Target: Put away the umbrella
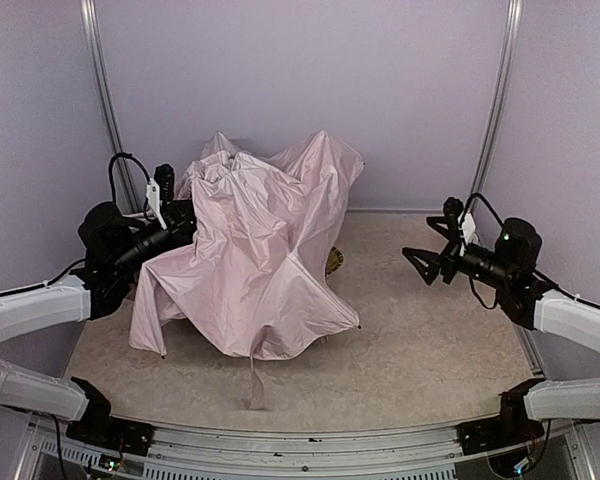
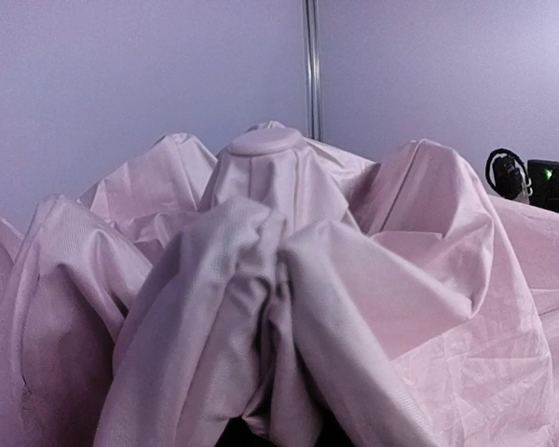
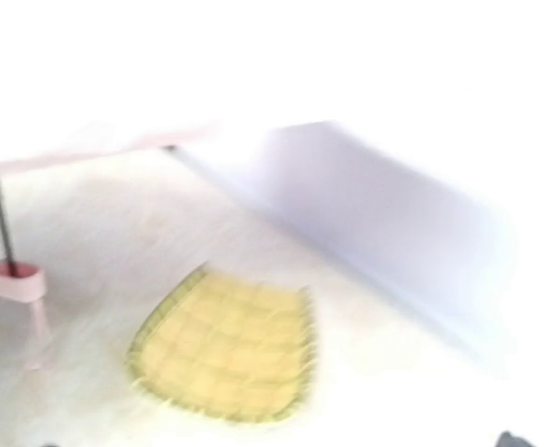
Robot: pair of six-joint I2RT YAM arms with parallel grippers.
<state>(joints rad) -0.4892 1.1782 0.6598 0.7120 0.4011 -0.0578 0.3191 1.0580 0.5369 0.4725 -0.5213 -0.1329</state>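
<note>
one floppy pink umbrella, two arms, only one of them busy

the umbrella [image 1: 255,260] sat left of centre in the overhead view, on the table [image 1: 430,350]. its canopy [image 1: 280,200] was crumpled into a pale pink heap of peaks and folds, with the lower edge drooping to the tabletop. a thin pink strap [image 1: 255,385] trailed out from under it toward the bottom of the frame.

the left gripper [image 1: 180,222] was shoved into the canopy's left edge, fingertips hidden by cloth. the left wrist view was pretty much wall to wall pink fabric. low in the middle, two cloth-covered ridges pressed together with a fold pinched between them, so it read as clamped on the umbrella fabric. the round top cap [image 2: 265,142] poked up just above centre.

the right gripper [image 1: 423,262] hung at the right of the overhead frame, well apart from the umbrella. its jaws were spread in a v with nothing between them.

a bit of the woven tray [image 1: 334,261] peeked out from under the canopy's right edge. the right wrist view was washed out and blurry, but the yellow tray showed at lower centre. the black shaft [image 3: 0,219] and pink handle [image 3: 17,281] were at far left, the handle down at the tabletop and apart from the tray.
</note>
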